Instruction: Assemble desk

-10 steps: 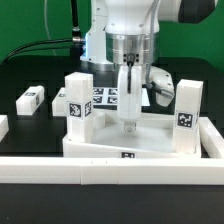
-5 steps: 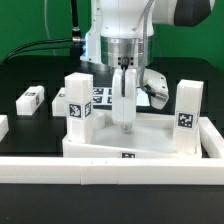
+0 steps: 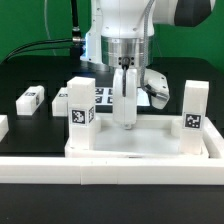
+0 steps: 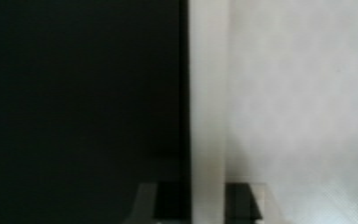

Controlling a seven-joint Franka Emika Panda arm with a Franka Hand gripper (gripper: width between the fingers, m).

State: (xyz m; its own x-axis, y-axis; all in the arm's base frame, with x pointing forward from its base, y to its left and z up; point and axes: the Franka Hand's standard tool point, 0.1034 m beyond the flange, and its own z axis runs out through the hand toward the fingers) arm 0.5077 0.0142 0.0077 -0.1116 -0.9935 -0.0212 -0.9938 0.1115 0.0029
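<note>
The white desk tabletop [image 3: 140,146] lies underside up by the front border bar. One square leg [image 3: 81,113] stands on its corner at the exterior view's left, a second leg [image 3: 194,110] on the corner at the right; both carry tags. My gripper [image 3: 123,122] reaches straight down at the middle of the tabletop's far rim and is shut on it. In the wrist view the white rim [image 4: 206,100] runs between my two dark fingers [image 4: 163,202], with my gripper [image 4: 206,205] clamped on it.
A loose leg [image 3: 31,99] lies on the black table at the exterior view's left, another [image 3: 62,97] beside it. The marker board [image 3: 103,97] lies behind the tabletop. A white part [image 3: 157,88] fixed to my hand sits beside my gripper. White border bars [image 3: 110,172] run along the front.
The tabletop, held by my gripper, has swung from a skewed pose to lie square against the front bar. Both standing legs shifted with it, slightly to the exterior view's right and nearer.
</note>
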